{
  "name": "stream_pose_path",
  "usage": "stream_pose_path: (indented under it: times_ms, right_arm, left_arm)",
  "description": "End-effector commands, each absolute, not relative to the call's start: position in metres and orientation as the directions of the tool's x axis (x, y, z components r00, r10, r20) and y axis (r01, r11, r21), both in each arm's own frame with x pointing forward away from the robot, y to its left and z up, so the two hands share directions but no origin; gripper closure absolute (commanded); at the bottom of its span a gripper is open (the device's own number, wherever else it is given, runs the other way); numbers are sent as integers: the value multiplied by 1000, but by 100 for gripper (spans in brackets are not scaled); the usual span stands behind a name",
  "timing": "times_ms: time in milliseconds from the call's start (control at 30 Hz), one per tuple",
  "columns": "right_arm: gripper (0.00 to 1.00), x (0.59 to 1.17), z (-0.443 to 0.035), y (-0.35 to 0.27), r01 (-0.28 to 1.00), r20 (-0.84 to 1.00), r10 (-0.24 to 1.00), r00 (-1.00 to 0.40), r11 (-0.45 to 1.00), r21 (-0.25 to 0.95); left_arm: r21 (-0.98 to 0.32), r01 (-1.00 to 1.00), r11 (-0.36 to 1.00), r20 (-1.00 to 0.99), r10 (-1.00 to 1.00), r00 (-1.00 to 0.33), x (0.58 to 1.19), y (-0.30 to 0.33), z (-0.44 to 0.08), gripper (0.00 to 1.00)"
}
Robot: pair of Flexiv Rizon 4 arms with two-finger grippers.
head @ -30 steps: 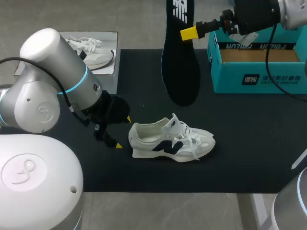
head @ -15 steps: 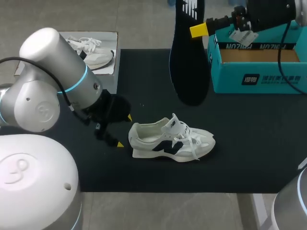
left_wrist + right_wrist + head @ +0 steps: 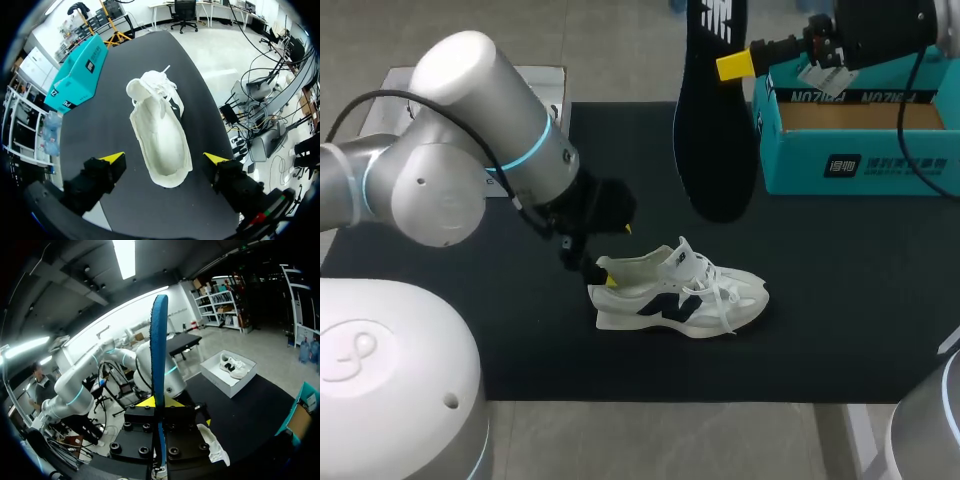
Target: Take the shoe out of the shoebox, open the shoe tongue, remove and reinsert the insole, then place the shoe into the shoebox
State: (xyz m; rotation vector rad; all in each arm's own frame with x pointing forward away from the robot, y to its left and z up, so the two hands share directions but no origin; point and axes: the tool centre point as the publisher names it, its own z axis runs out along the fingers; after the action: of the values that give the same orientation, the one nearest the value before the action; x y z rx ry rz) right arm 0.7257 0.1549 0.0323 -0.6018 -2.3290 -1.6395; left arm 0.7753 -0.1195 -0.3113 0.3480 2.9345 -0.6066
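Head view: left gripper [image 3: 618,255] is shifting right onto the shoe [image 3: 680,292] heel, jaws wide, still above it; right gripper [image 3: 728,64] is clamping the insole [image 3: 710,150] aloft, so it's likely bracing for reinsertion.

black mat [image 3: 840,330], white shoe [image 3: 672,298] at ctr, teal shoebox [image 3: 865,168] far R corner

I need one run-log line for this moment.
left jaws: open, above shoe heel | right jaws: shut on insole, lifted | shoe: upright on mat

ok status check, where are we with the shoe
Left end effector open, above the shoe heel. Right end effector shut on insole, held aloft near shoebox. Shoe's opening unobstructed.
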Motion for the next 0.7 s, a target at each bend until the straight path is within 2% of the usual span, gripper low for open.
stream_pose_path:
  times_ms: [33, 500, 533, 567, 600, 633, 700]
  right_arm:
    - [100, 727, 32, 156, 456, 413, 199, -889, 291, 841]
    - [100, 727, 32, 156, 456, 413, 199, -889, 291, 841]
    - [100, 727, 32, 156, 456, 413, 199, -889, 291, 841]
    - [100, 727, 32, 156, 456, 413, 199, -889, 291, 841]
    - [100, 727, 32, 156, 456, 413, 199, -889, 291, 841]
    - [100, 727, 32, 156, 456, 413, 199, -889, 291, 841]
    - [100, 727, 32, 156, 456, 413, 199, -889, 291, 841]
  left_arm:
    - [-312, 222, 924, -125, 192, -973, 806, -153, -334, 0]
    - [-257, 166, 952, -51, 158, -986, 824, -161, -378, 0]
    - [-255, 166, 953, -48, 159, -986, 824, -160, -379, 16]
    - [-256, 164, 953, -44, 158, -986, 824, -160, -381, 64]
    - [-256, 163, 953, -43, 158, -987, 823, -159, -383, 89]
    - [-255, 166, 953, -32, 163, -986, 822, -158, -385, 100]
    - [-258, 174, 950, -21, 175, -984, 818, -158, -388, 100]
